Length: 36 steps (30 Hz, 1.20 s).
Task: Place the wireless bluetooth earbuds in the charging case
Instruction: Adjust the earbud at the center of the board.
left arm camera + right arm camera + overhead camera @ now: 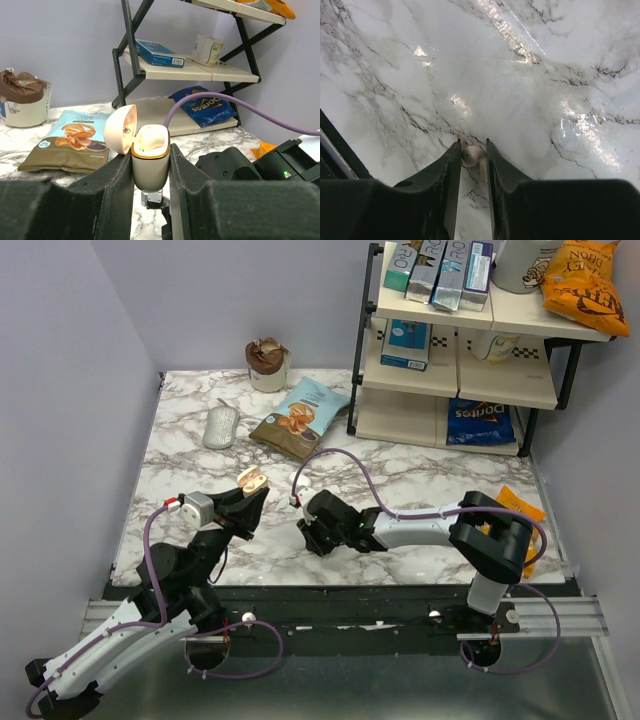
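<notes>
Glossy marble (545,75): left end effector (151,172) clamps smooth charging case (151,147), right end effector (472,146) straddles earbud (472,156) (grip unclear).

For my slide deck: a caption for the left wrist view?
Left gripper clamps the charging case upright, lid open, snack shelf behind.

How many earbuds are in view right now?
1. The earbud lies on the table between the fingers of the right gripper. A second may be hidden, perhaps inside the open charging case that the left gripper holds.

Bright; marble (520,50) glare; foreground seemingly soft.
</notes>
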{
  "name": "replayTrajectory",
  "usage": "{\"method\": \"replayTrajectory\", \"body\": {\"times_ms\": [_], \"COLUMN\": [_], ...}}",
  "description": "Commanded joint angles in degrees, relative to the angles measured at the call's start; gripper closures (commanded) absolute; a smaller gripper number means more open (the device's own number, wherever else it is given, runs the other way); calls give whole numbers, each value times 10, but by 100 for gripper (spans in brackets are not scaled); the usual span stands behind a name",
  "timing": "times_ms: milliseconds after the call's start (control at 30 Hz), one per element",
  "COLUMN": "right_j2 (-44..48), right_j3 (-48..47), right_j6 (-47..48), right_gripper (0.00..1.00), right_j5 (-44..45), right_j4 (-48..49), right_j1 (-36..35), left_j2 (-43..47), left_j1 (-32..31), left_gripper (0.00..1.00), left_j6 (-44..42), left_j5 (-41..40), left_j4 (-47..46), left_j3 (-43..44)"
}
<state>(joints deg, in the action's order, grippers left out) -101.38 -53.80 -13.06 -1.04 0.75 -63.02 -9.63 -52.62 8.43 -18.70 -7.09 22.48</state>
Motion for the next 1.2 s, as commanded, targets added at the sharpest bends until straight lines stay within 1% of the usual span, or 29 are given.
{"method": "replayTrajectory", "body": {"times_ms": [0,33,100,133,200,267,367,400,533,633,700,800,833,933,1000,1100,1167], "right_j2": [-19,-18,-15,-13,-9,2,30,39,81,102,107,95,82,59,41,27,28], "right_j3": [-9,-9,-10,-9,-10,-9,8,13,54,62,65,47,40,19,16,17,20], "right_j6": [-14,-21,-42,-50,-77,-103,-158,-190,-273,-324,-357,-371,-371,-365,-364,-360,-357], "right_gripper": [72,77,81,87,92,99,99,99,99,99,99,99,94,82,81,75,67], "right_j5": [23,29,55,66,96,115,119,118,125,138,152,173,175,175,176,178,177], "right_j4": [-37,-39,-52,-55,-72,-80,-80,-80,-67,-63,-64,-79,-84,-100,-102,-103,-104], "right_j1": [-3,-4,-4,-3,-2,11,47,58,135,171,185,197,203,212,216,221,222], "left_j2": [7,7,8,8,5,2,-2,-5,-11,-20,-28,-38,-42,-50,-52,-54,-53], "left_j1": [-2,-2,-2,-2,-2,-2,-2,-2,-2,-2,-2,-2,-2,-2,-2,-2,-2], "left_gripper": [100,100,100,100,100,100,100,100,100,100,100,100,100,100,100,100,100], "left_j6": [4,4,5,5,6,7,8,9,10,12,17,19,19,21,24,24,24], "left_j5": [-9,-10,-10,-10,-9,-7,-5,-3,-1,2,3,8,9,9,11,13,13], "left_j4": [7,9,9,8,6,3,0,-1,-10,-18,-22,-34,-37,-43,-47,-49,-47], "left_j3": [7,8,8,8,7,8,9,9,9,8,6,5,5,5,4,2,2]}}
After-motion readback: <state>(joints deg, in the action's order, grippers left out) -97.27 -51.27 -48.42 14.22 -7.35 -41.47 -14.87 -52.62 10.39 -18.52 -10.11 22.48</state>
